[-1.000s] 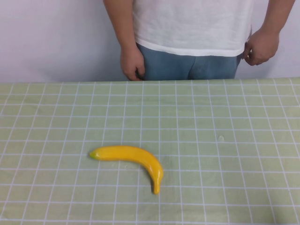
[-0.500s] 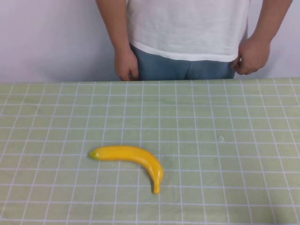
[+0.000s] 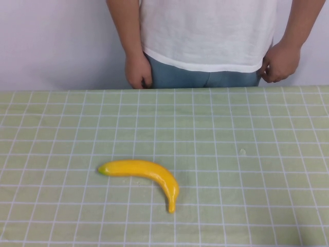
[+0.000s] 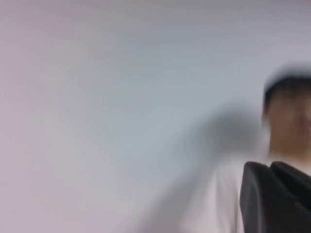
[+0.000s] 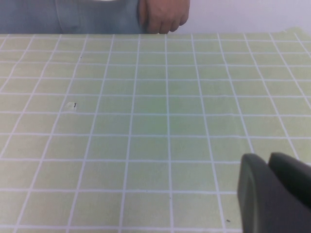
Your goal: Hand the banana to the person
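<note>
Neither of my grippers reaches into the high view. What I see of my left gripper point(image 4: 277, 199) is a dark bit of its body at the edge of its own wrist view, raised and facing the pale wall, with the person point(image 4: 286, 111) blurred beside it. My right gripper point(image 5: 274, 194) shows the same way — a dark piece in the corner of its wrist view, above the checked tablecloth point(image 5: 146, 121) and facing the person's hand point(image 5: 163, 17) at the far edge of the table. Both are closed, with nothing in them.

Out on the table, the banana point(image 3: 146, 175) lies flat on the green checked tablecloth point(image 3: 247, 134), on my left-of-centre side and towards the near edge. Its greenish tip points to my left, its stem curves down towards me, and nothing touches it.

Beyond the far edge stands the person point(image 3: 205, 36) in a white T-shirt and blue jeans — both hands down at the hips, well apart from the banana.
</note>
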`<state>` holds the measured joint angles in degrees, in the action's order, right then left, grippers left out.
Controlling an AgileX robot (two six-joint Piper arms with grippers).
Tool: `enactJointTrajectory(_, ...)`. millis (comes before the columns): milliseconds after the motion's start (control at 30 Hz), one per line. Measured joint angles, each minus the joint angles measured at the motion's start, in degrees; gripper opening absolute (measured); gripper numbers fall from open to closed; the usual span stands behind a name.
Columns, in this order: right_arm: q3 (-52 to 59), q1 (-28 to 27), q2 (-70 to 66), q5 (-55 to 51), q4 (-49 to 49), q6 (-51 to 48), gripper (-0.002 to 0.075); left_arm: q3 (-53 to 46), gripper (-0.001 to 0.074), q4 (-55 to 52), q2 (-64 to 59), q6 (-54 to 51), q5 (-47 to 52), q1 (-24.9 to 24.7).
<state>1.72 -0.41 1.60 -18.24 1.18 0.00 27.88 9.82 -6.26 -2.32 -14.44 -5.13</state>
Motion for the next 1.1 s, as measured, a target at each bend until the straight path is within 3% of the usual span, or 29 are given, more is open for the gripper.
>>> enactJointTrajectory(100,0.00,0.00,0.00,0.00,0.00,0.00,-0.0007,9.96,-0.0004,1.02,-10.22,-1.70,17.46,0.00)
enactJointTrajectory(233,0.00,0.00,0.00,0.00,0.00,0.00,-0.0007,16.46,-0.0004,0.81,-23.37,-3.00,33.68,0.00)
enactJointTrajectory(567,0.00,0.00,0.00,0.00,0.00,0.00,-0.0007,20.48,-0.0004,1.86,-41.11,-8.52,47.88,0.00)
enactJointTrajectory(767,0.00,0.00,0.00,0.00,0.00,0.00,-0.0007,28.37,0.0004,8.40,-53.51,-25.09,58.37,0.00)
enactJointTrajectory(900,0.00,0.00,0.00,0.00,0.00,0.00,-0.0007,32.21,0.0099,17.65,-60.85,-39.95,63.56,-0.59)
enactJointTrajectory(1100,0.00,0.00,0.00,0.00,0.00,0.00,-0.0007,34.44,0.0388,22.44,-70.53,-51.22,65.82,-5.27)
